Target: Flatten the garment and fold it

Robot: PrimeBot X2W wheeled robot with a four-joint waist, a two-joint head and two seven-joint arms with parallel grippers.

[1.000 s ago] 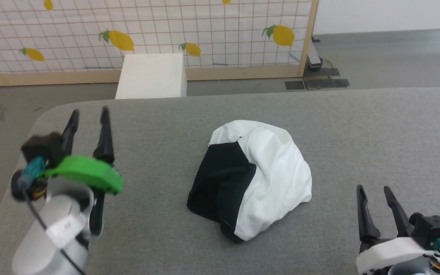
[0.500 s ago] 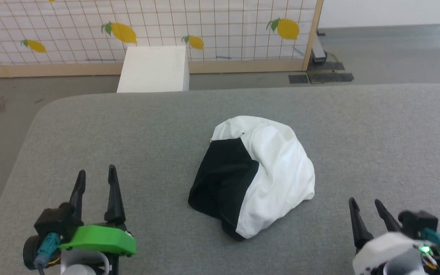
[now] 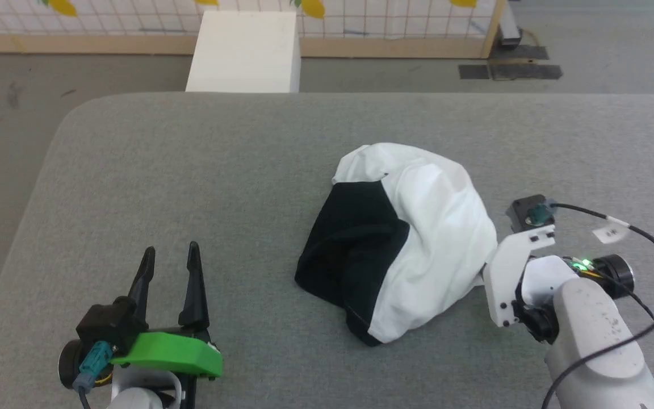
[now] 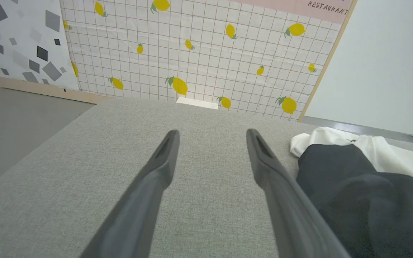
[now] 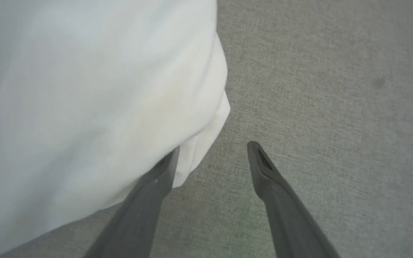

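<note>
Garment (image 3: 412,238) bunched mid-table (image 3: 191,170), white body over black sleeve. Right gripper (image 5: 213,147) spread at its right edge, one finger against cloth, likely lining up pinch. Left gripper (image 3: 171,248) spread, near-left, well apart.

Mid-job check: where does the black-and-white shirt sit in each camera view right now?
Head view: the shirt lies crumpled just right of centre, with its black part on the left.
Left wrist view: it is at the lower right, black part in front and white behind.
Right wrist view: its white fabric covers the left and top.
Shared landmark: the grey padded surface under it in all three views.
</note>
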